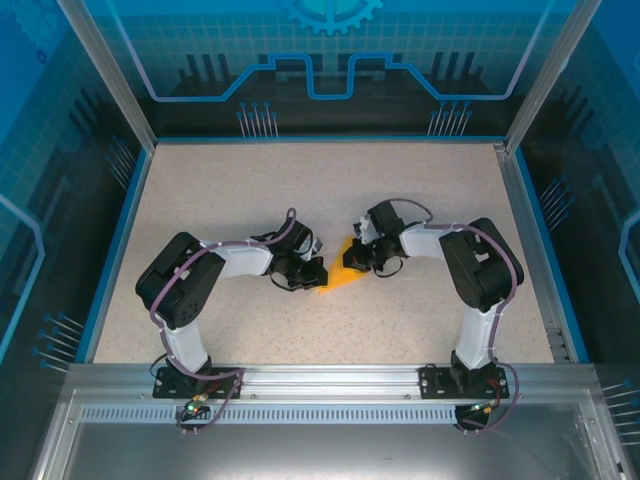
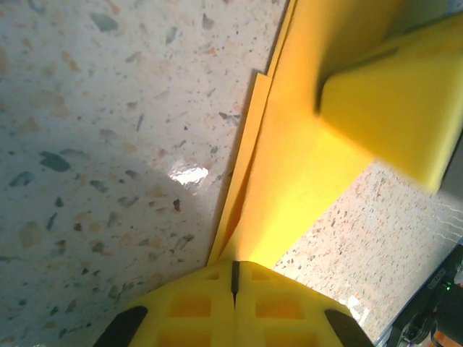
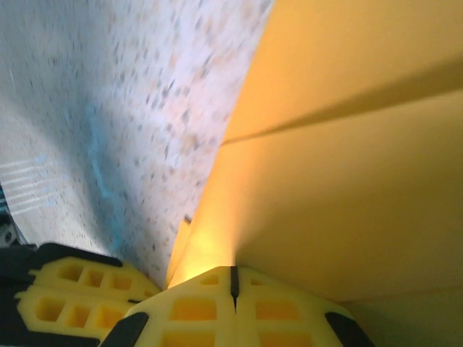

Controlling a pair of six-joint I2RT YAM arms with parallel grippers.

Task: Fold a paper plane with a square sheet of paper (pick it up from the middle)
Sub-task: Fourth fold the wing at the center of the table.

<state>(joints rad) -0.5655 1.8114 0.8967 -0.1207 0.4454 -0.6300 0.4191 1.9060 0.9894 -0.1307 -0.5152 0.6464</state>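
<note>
"At the middle of the worktop [image 1: 250, 180], what is being shown from above?"

"The sheet of paper [image 1: 338, 278], orange-yellow and already folded to a point, is being shown between the two arms. It is being met by the left hand [image 1: 312, 272] on its left side and by the right hand [image 1: 358, 262] on its upper right side."

"And from the left wrist?"

"The left hand [image 2: 233, 289] is being shown closed, and the near tip of the sheet of paper [image 2: 289, 173] is being gripped between its yellow pads. Layered folded edges are being shown against the speckled worktop [image 2: 108, 144]. Farther along, the paper is being touched by a yellow pad [image 2: 391, 108] of the right hand."

"And from the right wrist?"

"The right hand [image 3: 233, 285] is being shown closed too, with the sheet of paper [image 3: 347, 181] being touched by its tips. A crease is being shown across the paper. The worktop [image 3: 130, 108] is being seen blurred at the left, and a yellow pad [image 3: 65, 296] of the left hand is being seen just beside, at the lower left."
</note>
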